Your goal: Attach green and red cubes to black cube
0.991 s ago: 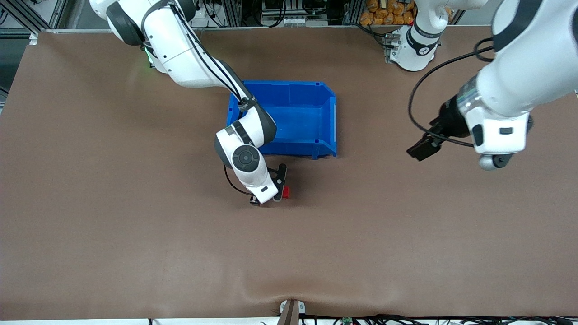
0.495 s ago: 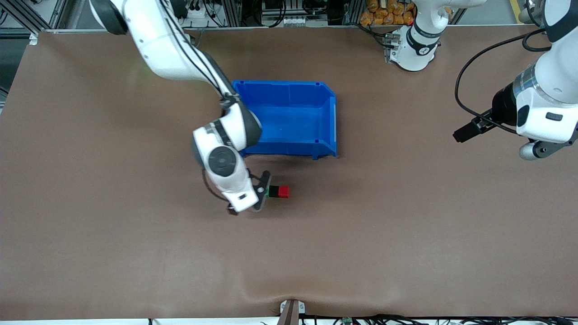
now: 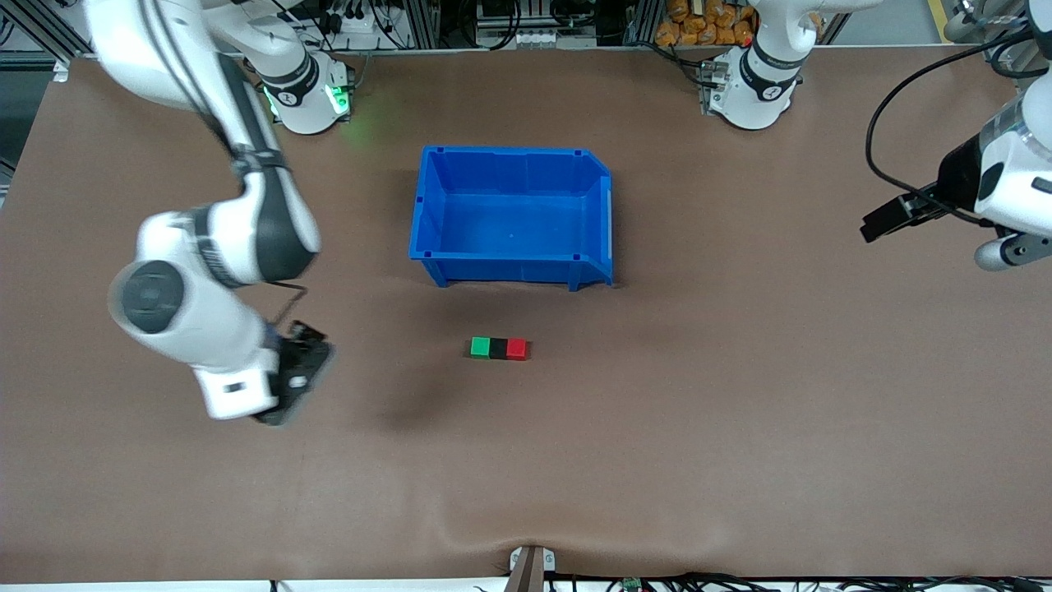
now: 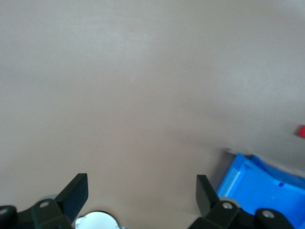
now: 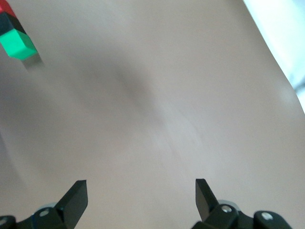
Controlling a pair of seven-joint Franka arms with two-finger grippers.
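Observation:
The green cube, black cube and red cube lie joined in one row on the table, nearer to the front camera than the blue bin. My right gripper is open and empty, up over bare table toward the right arm's end, well away from the row. Its wrist view shows the green cube, the black cube and a bit of red at the picture's edge. My left gripper is open and empty over the left arm's end of the table.
The blue bin is empty and stands mid-table, between the cubes and the robot bases; a corner of it shows in the left wrist view. The brown mat covers the table.
My right gripper has let go of the cube row and drawn away toward the right arm's end of the table. My left arm has pulled back toward its own end. The cubes stay joined.

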